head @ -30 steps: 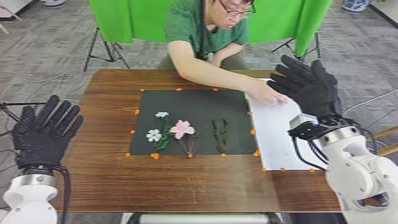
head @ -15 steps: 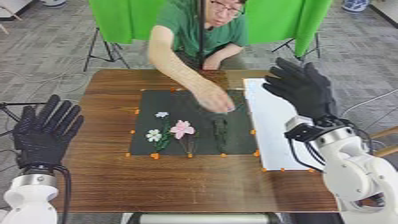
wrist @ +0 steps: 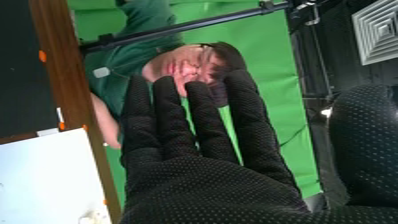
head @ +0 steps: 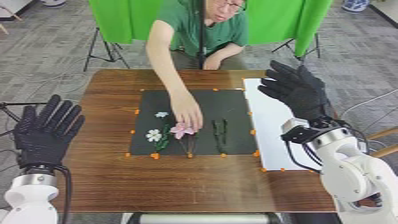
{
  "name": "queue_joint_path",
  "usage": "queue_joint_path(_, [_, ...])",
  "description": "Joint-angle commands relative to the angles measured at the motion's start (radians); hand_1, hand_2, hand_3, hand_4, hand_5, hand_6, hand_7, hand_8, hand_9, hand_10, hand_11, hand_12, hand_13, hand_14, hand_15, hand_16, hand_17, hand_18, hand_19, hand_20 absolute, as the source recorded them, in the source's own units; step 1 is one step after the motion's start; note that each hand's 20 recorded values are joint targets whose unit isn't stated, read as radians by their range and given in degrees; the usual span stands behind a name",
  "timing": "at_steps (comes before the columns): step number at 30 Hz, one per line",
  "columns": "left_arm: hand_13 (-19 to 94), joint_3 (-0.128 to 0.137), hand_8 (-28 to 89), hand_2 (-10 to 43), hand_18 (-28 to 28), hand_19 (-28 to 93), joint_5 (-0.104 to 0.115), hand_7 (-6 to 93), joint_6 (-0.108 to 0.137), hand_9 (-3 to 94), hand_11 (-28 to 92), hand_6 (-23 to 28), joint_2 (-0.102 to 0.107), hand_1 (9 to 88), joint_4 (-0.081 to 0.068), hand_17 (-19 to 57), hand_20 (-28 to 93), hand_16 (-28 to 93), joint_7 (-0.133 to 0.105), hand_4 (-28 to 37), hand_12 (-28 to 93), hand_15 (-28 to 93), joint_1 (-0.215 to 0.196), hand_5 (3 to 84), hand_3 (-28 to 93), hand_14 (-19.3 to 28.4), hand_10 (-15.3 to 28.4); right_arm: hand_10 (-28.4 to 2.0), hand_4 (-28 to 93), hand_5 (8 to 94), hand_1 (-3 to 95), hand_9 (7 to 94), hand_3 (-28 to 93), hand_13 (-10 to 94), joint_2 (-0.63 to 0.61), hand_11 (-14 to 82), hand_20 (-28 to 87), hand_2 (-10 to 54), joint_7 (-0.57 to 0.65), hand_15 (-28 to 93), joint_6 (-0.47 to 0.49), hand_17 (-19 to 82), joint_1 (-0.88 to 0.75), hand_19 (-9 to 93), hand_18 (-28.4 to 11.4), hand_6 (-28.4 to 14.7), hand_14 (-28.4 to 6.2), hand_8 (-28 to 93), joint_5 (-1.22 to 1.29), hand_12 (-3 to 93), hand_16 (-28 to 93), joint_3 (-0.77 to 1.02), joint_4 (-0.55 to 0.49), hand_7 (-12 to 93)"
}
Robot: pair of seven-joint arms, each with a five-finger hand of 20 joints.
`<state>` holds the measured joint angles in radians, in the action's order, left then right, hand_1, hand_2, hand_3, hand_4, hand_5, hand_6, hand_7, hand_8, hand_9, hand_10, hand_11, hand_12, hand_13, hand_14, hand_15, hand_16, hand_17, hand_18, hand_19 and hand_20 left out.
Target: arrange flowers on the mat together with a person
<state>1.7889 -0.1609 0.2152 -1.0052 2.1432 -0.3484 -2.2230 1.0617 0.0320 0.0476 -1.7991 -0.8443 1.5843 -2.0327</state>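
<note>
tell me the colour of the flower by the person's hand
Pink, seen best in the head view: the flower.

bench [head: 115,185] is brown wood w/ a white sheet [head: 271,125] lying flat on the right side, orange bits [head: 264,169] at the sheet's near edge. Green cloth [head: 275,25] hangs in the bg — thin dark stand legs [head: 108,52] by its L end, more by the R end, plus a dark upright pole [head: 202,35] in front of the middle. Blue-and-white vase [head: 354,5] way back on the R. Floor [head: 53,57] is gray w/ a pale cable [head: 371,99] on the R. R wrist view also gets a square ridged panel [wrist: 378,30] — pale, dark stuff around it.
</note>
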Motion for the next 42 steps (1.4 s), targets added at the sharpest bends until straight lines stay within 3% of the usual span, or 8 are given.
queue_joint_path(1, [29, -0.008, -9, 13.0, 14.3, 31, 0.002, 11.2, -0.008, 37.5, 18, 7.1, -0.007, 25.7, 0.000, -5.3, 14, -5, 0.001, -28.3, 9, 27, -0.010, 41.6, 68, 14.2, 14.3, -16.3, -24, 40.4, 15.8, 35.8, 69, 29, 0.006, 3.1, 15, 13.2, 0.003, 9, 0.006, 13, 0.002, 30, -16.7, -3.8, -15.8, -7, -0.007, 15.8, 26, 0.000, -0.001, 10])
queue_joint_path(14, [29, -0.006, -9, 12.9, 14.3, 31, 0.003, 11.2, -0.010, 37.5, 17, 7.2, -0.011, 25.7, 0.002, -5.3, 14, -5, -0.005, -28.3, 9, 27, -0.014, 41.6, 68, 14.3, 14.3, -16.3, -24, 40.2, 16.9, 35.8, 69, 29, -0.011, 3.1, 15, 11.4, 0.020, 9, -0.042, 13, 0.012, 30, -16.7, -3.7, -16.0, -7, -0.087, 15.9, 26, -0.008, 0.001, 10])
queue_joint_path(22, [29, -0.012, -9, 12.9, 14.3, 31, 0.004, 11.2, -0.010, 37.4, 17, 7.2, -0.012, 25.8, 0.000, -5.3, 14, -5, -0.006, -28.3, 9, 27, -0.010, 41.6, 68, 14.3, 14.4, -16.8, -23, 39.7, 18.8, 32.3, 70, 24, -0.100, 2.0, 14, 8.0, 0.098, 7, -0.135, 10, 0.073, 31, -16.5, -3.9, -15.9, -7, -0.630, 16.0, 25, -0.048, 0.018, 11])
queue_joint_path(28, [29, -0.005, -9, 12.9, 14.3, 31, -0.001, 11.3, -0.007, 37.3, 17, 7.1, -0.016, 25.8, 0.004, -5.3, 14, -5, -0.007, -28.3, 9, 27, -0.019, 41.6, 68, 14.3, 14.4, -16.4, -22, 37.0, 19.3, 28.6, 71, 17, -0.169, 0.8, 12, 3.7, 0.214, 3, -0.139, 6, 0.095, 30, -15.4, -3.4, -16.2, -8, -1.131, 15.9, 24, -0.073, 0.022, 11])
queue_joint_path(34, [29, -0.011, -9, 12.9, 14.3, 31, 0.001, 11.4, -0.005, 37.4, 18, 7.1, -0.018, 25.8, 0.007, -5.3, 14, -5, -0.014, -28.3, 9, 27, -0.021, 41.6, 68, 14.3, 14.3, -16.7, -21, 35.3, 20.5, 27.2, 71, 16, -0.238, 0.3, 10, 0.6, 0.393, 2, -0.193, 4, 0.224, 32, -16.4, -3.1, -16.6, -7, -1.420, 16.2, 25, -0.226, 0.140, 11])
queue_joint_path(40, [29, -0.015, -9, 12.9, 14.3, 31, 0.000, 11.4, 0.001, 37.3, 18, 7.1, -0.017, 26.0, 0.006, -5.3, 14, -5, -0.006, -28.3, 9, 27, -0.022, 41.5, 68, 14.4, 14.2, -17.9, -21, 35.0, 23.3, 27.6, 73, 17, -0.277, 0.4, 8, -3.2, 0.429, 5, -0.084, 5, 0.330, 35, -17.4, -3.8, -17.1, -8, -1.389, 16.6, 24, -0.277, 0.254, 12])
queue_joint_path(42, [29, -0.019, -9, 12.9, 14.3, 31, 0.002, 11.3, -0.002, 37.3, 17, 7.1, -0.017, 25.9, 0.005, -5.3, 14, -5, -0.003, -28.3, 9, 27, -0.022, 41.5, 68, 14.4, 14.3, -18.0, -21, 33.8, 23.3, 26.7, 73, 16, -0.291, 0.0, 8, -3.6, 0.454, 5, -0.090, 5, 0.349, 35, -17.4, -4.0, -17.4, -8, -1.403, 16.6, 24, -0.293, 0.276, 12])
